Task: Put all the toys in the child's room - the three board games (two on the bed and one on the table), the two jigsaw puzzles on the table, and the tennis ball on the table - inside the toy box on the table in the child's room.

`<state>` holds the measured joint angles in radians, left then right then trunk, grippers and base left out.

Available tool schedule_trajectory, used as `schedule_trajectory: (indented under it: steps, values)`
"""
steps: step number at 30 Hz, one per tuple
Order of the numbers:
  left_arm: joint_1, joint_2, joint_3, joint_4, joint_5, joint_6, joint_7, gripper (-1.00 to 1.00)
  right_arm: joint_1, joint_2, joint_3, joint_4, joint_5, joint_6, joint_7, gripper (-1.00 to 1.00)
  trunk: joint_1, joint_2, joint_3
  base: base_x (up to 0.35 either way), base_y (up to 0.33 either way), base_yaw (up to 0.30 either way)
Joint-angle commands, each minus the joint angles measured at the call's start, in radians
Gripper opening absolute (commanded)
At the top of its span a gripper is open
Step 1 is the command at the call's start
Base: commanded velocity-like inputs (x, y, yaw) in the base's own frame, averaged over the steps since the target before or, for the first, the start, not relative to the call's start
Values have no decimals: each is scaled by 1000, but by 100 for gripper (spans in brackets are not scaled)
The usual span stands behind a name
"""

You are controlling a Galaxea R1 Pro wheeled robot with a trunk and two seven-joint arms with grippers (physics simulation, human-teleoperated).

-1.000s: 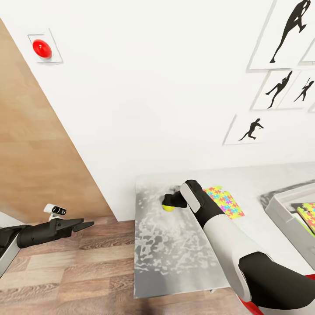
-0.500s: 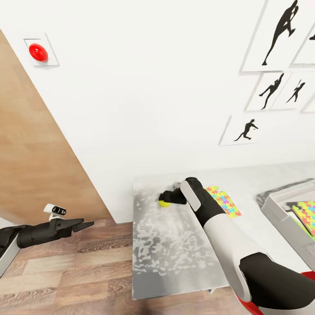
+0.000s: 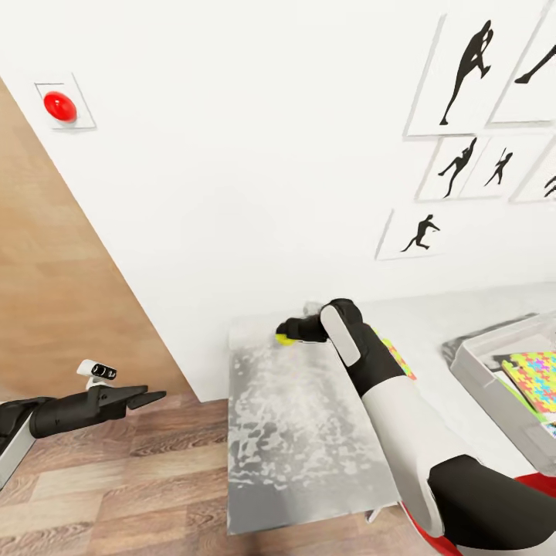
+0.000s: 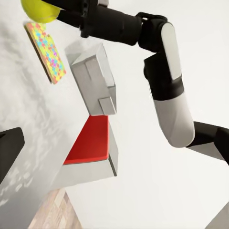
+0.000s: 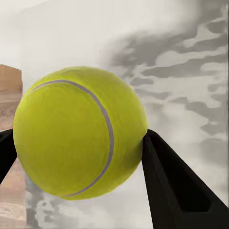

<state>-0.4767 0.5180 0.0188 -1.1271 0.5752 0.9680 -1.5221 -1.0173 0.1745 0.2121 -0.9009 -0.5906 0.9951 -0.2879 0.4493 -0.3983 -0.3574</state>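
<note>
The yellow-green tennis ball (image 3: 284,338) (image 5: 78,131) is clamped between the black fingers of my right gripper (image 3: 289,333), just over the far left corner of the pale grey table (image 3: 301,432). One multicoloured jigsaw puzzle (image 3: 398,357) lies flat on the table, partly hidden behind my right forearm. The light grey toy box (image 3: 471,367) stands at the table's right end with another jigsaw puzzle (image 3: 537,369) inside it. My left gripper (image 3: 148,398) hangs open over the wooden floor, left of the table, holding nothing. Board games are partly in view inside the toy box; the bed is out of view.
A white wall runs close behind the table, with framed black silhouette pictures (image 3: 463,73) and a red round knob (image 3: 59,106). A wooden panel (image 3: 46,293) stands at the left. A red chair (image 4: 90,143) is tucked beside the table near the toy box (image 4: 93,81).
The head camera has swung right, so everything sits further left. My right gripper, shut on the ball, has moved away from the puzzle, toward the table's far left corner. The left arm is still.
</note>
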Motion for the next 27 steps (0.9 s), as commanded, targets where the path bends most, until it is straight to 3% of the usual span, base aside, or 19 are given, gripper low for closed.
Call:
schedule_trajectory:
  steps: [1,4,9,18,27]
  values:
    - [0,1,0,0,1,11,-3,100,-1,0,1,-22,-13,12,-13,-100,1,-2,0,0,0,-79]
    - [0,1,0,0,1,11,-3,100,0,0,0,-126,-18,51,-14,-100,1,-2,5,0,0,-80]
    - [0,1,-1,0,1,10,-4,100,2,0,-1,-277,-24,52,-14,-100,1,-2,12,0,0,-91]
    - [0,19,-1,0,2,9,-4,100,20,0,-2,-325,-25,52,-14,-100,1,-2,26,0,-34,-98]
    - [0,34,-2,0,2,9,-6,100,23,0,-2,-329,-26,52,-14,-100,1,-2,39,0,-247,-107]
